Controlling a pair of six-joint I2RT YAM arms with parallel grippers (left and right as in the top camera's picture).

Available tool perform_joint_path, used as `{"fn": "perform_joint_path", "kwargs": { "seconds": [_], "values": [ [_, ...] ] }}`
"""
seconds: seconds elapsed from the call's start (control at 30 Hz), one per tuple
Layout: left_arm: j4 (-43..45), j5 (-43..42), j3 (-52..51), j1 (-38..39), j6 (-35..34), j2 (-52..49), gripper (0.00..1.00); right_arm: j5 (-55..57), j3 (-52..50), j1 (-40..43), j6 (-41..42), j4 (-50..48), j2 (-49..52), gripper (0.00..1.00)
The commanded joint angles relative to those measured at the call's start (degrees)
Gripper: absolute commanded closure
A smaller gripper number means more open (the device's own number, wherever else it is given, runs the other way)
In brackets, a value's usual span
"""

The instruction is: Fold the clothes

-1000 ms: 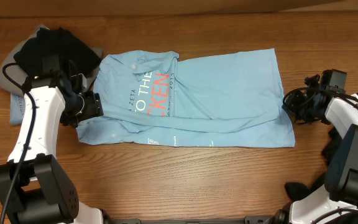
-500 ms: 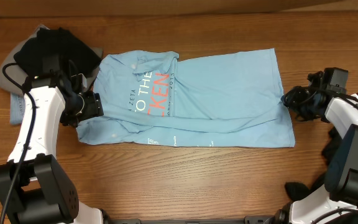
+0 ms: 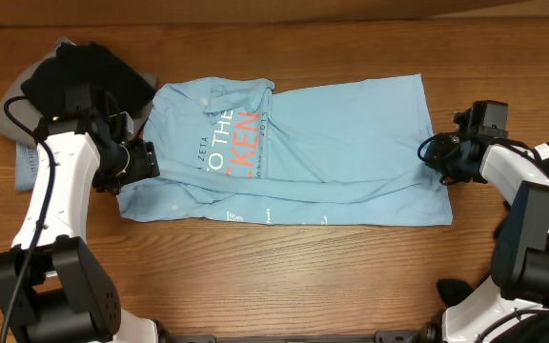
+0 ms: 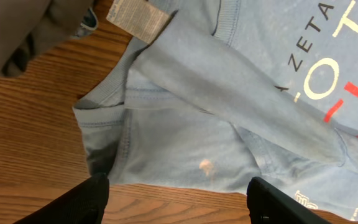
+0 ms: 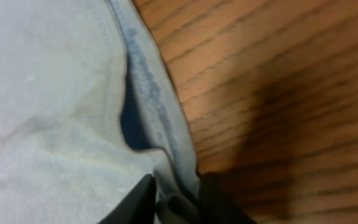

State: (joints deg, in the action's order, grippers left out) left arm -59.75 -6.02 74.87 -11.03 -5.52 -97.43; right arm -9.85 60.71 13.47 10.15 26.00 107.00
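Wood table [image 3: 294,276]: my right gripper [image 5: 178,198] is moving in since the last frame, pinching the T-shirt [image 3: 351,143] hem. My left gripper [image 4: 178,200] is hovering spread. T-shirt is lying part-folded, lettering up.

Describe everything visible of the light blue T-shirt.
The T-shirt is light blue cotton-looking knit, lying flat on the wooden table, collar left, hem right. One long side is folded over the front, hiding part of the white and orange-red lettering. The right gripper pinches its hem edge; the open left gripper hovers at its sleeve end, beside dark garments.
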Motion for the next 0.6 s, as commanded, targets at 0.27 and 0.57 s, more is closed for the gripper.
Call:
{"fn": "perform_joint_path", "kwargs": {
  "seconds": [0.27, 0.57],
  "values": [
    [0.20, -1.51, 1.46, -0.28, 1.31, 0.04, 0.25, 1.49, 6.95, 0.90, 0.11, 7.82, 0.59, 0.91],
    [0.22, -1.49, 1.46, -0.28, 1.33, 0.04, 0.25, 5.33, 8.85, 0.90, 2.25, 12.57, 0.59, 0.90]
  ]
}}
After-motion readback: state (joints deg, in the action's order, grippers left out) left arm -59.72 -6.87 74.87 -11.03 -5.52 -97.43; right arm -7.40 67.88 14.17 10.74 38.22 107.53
